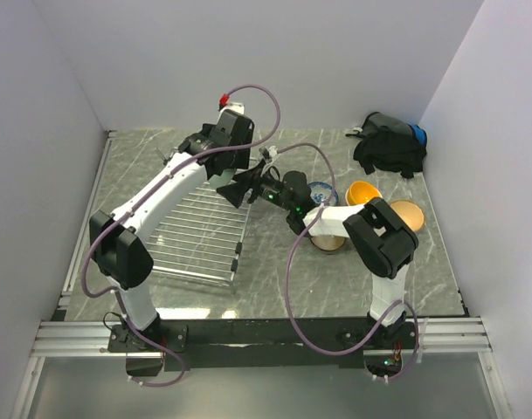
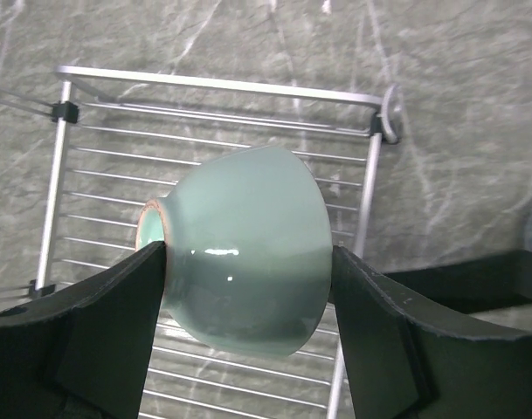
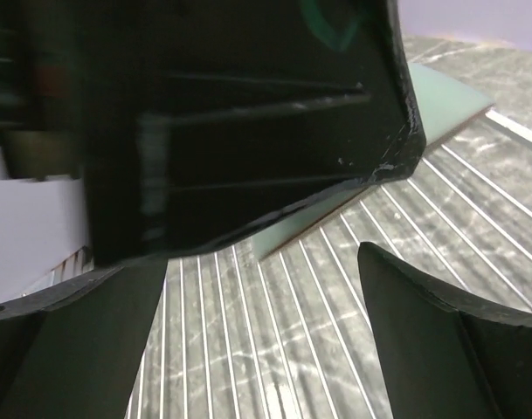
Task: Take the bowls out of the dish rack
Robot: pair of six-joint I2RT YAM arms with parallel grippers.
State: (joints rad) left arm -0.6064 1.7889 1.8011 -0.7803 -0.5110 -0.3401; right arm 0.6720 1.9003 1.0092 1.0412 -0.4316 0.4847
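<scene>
Over the 1 o'clock corner of the dish rack, grips a pale green bowl on its side in the left tool. Just beside, at 3 o'clock, spreads the right tool wide open. Farther toward 3 o'clock on the counter: yellow-orange bowl, tan bowl.

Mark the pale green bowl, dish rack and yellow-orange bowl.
pale green bowl (image 2: 244,253), left wrist view, on its outer wall.
dish rack (image 2: 222,85), left wrist view, on its rim bar.
yellow-orange bowl (image 1: 363,192), top external view, on its inside.
</scene>
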